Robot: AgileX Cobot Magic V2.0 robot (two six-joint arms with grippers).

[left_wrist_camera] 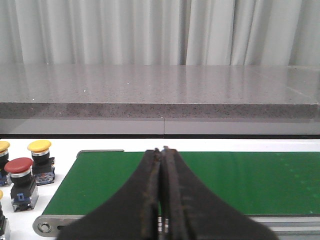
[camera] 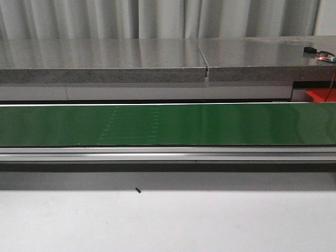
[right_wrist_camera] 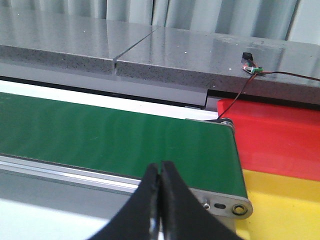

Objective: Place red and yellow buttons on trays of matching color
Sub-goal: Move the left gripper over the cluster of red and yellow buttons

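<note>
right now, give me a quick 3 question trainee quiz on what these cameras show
1. True or false: a button is riding on the green belt.
2. Beyond the belt's right end, which tray lies farther from the robot? A) yellow tray B) red tray
3. Fill in: both the left gripper and the right gripper have their jaws ____.

Key: 1 false, the belt is bare and the red button and yellow button stand off its left end. 2 B. 3 shut.
</note>
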